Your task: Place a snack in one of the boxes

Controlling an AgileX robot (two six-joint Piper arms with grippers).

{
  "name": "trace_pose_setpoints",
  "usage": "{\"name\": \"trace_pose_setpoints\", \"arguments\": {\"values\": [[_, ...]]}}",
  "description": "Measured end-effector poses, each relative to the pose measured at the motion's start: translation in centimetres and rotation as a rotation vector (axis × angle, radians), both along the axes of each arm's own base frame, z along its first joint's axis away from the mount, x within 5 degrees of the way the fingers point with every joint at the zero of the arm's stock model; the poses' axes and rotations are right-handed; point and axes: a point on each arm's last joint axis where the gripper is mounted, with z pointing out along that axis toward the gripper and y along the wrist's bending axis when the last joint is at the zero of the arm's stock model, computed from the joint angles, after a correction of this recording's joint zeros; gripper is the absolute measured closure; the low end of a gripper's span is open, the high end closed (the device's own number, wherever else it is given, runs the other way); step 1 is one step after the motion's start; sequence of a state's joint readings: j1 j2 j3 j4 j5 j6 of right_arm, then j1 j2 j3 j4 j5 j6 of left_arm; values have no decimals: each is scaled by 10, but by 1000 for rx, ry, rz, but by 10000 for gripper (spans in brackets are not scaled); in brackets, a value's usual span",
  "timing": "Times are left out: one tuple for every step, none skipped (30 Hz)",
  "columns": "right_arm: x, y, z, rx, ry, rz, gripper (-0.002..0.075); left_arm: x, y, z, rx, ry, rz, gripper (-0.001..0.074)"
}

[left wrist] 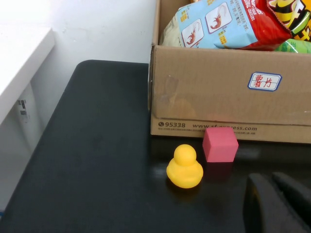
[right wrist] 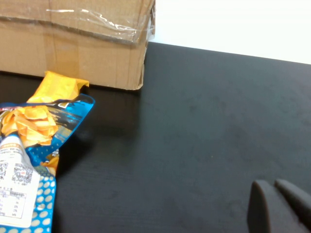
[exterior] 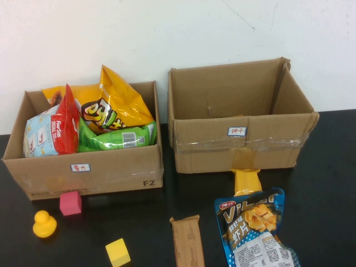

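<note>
A blue chip bag lies on the black table in front of the right cardboard box, which looks empty. The bag also shows in the right wrist view. A yellow snack packet pokes out from under it, against the box. A brown snack bar lies to the bag's left. The left box holds several snack bags. Neither gripper shows in the high view. My left gripper is shut and empty, low over the table near the left box's front. My right gripper is shut and empty, over bare table right of the chip bag.
A pink cube, a yellow toy duck and a yellow cube sit in front of the left box. The duck and pink cube also show in the left wrist view. A white wall stands behind the boxes.
</note>
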State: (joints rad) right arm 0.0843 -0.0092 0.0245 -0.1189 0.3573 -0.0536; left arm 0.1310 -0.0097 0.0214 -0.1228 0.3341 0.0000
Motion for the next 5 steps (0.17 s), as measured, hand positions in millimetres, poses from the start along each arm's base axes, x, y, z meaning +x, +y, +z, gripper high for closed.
{"name": "trace_pose_setpoints", "arguments": {"values": [[0, 0, 0, 0, 0, 0, 727, 0, 0, 0, 0, 0, 0, 736], [0, 0, 0, 0, 0, 0, 727, 0, 0, 0, 0, 0, 0, 736], [0, 0, 0, 0, 0, 0, 727, 0, 0, 0, 0, 0, 0, 736], [0, 0, 0, 0, 0, 0, 727, 0, 0, 0, 0, 0, 0, 736], [0, 0, 0, 0, 0, 0, 727, 0, 0, 0, 0, 0, 0, 736]]}}
